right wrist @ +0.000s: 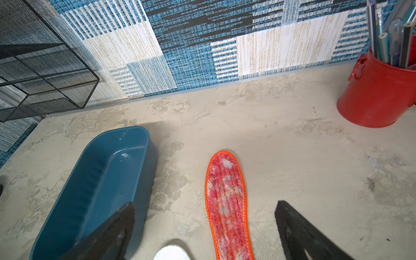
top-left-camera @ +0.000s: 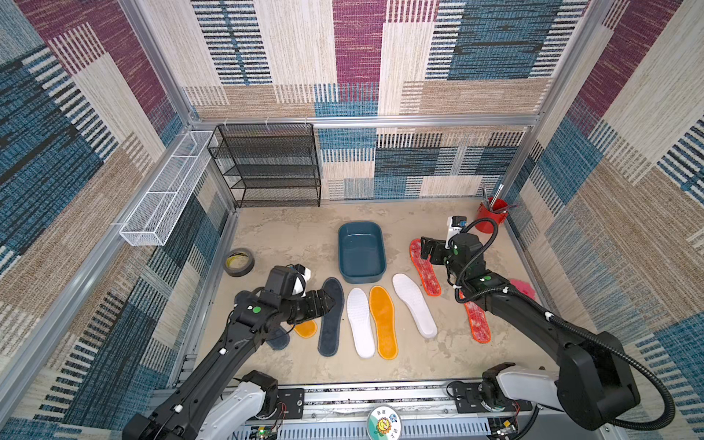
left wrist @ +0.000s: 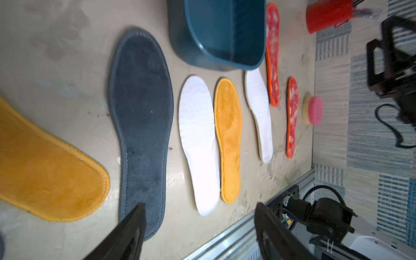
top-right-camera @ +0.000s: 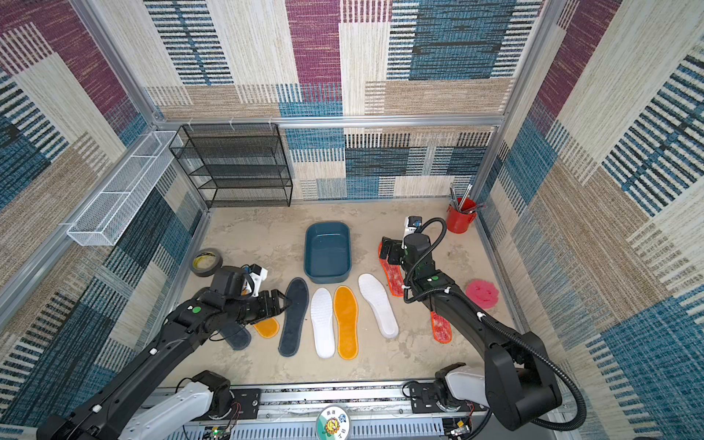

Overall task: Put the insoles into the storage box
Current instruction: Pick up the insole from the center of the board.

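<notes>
Left gripper [left wrist: 200,203] spread apart over dark grey insole [left wrist: 141,101] edge, right gripper [right wrist: 204,202] wide astride red-white insole [right wrist: 225,175] beside storage box [top-left-camera: 362,251], remaining insoles [top-left-camera: 360,324] rowed before its near wall, bare tabletop [top-left-camera: 285,236] beyond.

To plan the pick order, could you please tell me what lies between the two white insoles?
An orange-yellow insole lies flat between the left white insole and the right white insole, as both top views show.
</notes>
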Motion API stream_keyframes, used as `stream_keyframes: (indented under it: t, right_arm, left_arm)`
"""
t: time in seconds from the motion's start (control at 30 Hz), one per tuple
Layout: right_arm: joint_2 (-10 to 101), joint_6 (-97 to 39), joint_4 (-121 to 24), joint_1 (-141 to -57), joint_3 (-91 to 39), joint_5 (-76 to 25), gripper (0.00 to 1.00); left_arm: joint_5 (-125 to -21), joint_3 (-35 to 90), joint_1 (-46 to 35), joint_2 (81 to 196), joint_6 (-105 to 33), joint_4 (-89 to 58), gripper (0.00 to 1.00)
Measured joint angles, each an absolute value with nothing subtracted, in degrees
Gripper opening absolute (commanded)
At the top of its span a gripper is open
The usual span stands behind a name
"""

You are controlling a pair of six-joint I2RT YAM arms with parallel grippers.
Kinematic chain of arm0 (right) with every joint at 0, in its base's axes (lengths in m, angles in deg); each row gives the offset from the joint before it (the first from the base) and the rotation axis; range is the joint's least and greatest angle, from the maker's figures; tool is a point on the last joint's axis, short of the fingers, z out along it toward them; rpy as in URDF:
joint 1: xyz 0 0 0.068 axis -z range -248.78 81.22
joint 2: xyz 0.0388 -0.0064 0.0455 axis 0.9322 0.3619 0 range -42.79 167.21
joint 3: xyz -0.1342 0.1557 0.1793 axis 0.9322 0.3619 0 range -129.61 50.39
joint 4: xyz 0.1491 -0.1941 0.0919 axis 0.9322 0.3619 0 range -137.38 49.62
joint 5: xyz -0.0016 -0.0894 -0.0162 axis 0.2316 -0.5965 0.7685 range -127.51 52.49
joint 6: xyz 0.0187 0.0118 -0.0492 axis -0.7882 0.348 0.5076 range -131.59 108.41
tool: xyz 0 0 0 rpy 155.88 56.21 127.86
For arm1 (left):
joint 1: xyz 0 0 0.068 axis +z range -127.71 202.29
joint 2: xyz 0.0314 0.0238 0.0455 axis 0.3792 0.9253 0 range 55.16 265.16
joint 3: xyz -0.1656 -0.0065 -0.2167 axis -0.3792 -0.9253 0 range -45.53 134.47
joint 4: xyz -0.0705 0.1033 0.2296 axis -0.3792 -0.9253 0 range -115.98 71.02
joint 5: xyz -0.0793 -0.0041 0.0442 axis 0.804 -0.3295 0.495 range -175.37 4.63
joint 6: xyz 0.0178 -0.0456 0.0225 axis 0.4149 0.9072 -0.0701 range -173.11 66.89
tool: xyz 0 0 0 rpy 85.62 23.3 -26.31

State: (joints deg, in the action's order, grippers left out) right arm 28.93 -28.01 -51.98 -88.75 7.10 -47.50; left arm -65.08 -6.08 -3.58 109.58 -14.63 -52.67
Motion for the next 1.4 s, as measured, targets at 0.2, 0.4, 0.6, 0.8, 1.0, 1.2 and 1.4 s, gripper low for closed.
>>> stream_keyframes:
  t: [0.2, 0.4, 0.6, 0.8, 1.0, 1.2, 1.4]
  right_arm:
    - [28.6, -28.0, -50.7, -91.7, 7.6, -46.9, 0.98]
    - [27.0, -28.3, -49.6, -93.6, 9.9, -46.9, 0.98]
    - [25.2, -28.8, -48.7, -93.8, 11.6, -47.2, 0.98]
    - [24.4, -28.9, -48.7, -93.8, 11.8, -47.6, 0.98]
    - [24.1, -28.4, -48.7, -93.8, 11.9, -47.8, 0.98]
    - [23.9, -27.7, -48.7, -93.8, 12.0, -48.1, 0.98]
    - [23.8, -27.8, -48.8, -93.8, 12.4, -48.0, 0.98]
  left_arm:
    - [-67.0, -10.2, -13.4, 116.1, -8.1, -47.3, 0.73]
    - [-67.3, -10.5, -17.7, 123.7, -3.9, -39.8, 0.68]
    - [-67.4, -11.4, -18.4, 127.9, -2.1, -34.7, 0.61]
    - [-68.5, -12.4, -18.5, 131.5, -0.6, -32.3, 0.54]
    - [-68.2, -12.4, -18.5, 134.8, 0.9, -28.1, 0.46]
    - [-67.0, -12.3, -18.5, 136.7, 1.4, -24.7, 0.35]
    - [-66.9, -12.7, -18.5, 137.6, 2.2, -24.1, 0.17]
